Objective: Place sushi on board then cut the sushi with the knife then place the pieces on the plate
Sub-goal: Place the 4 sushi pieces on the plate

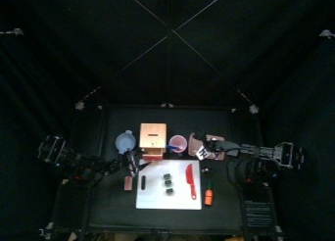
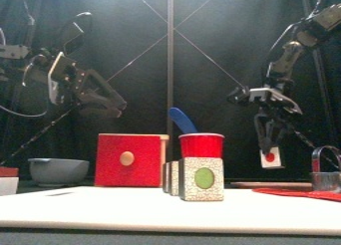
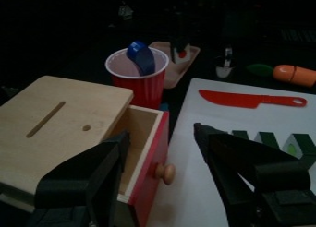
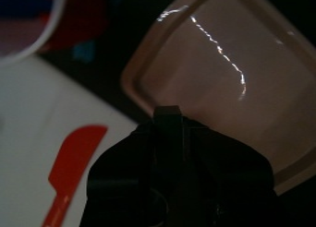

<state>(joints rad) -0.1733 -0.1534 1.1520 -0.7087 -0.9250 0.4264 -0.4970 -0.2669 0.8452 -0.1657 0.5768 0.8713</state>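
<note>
Left hand point(image 3: 161, 146): jaws apart, empty, poised beside the wooden box point(image 3: 62, 120) at the white board's point(image 1: 151, 201) left edge. Right hand point(image 4: 173, 120): jaws partly open, a white block with a red dot held between them, hanging over the pink tray point(image 4: 235, 74). The rest of the cut sushi roll point(image 1: 169, 184) lies on the board with the red knife point(image 1: 191, 180) just beside it. Judgement: placement is still under way, cutting is done, and the right hand must set its piece down in the tray. The tray sits near the board, ready for the pieces.
</note>
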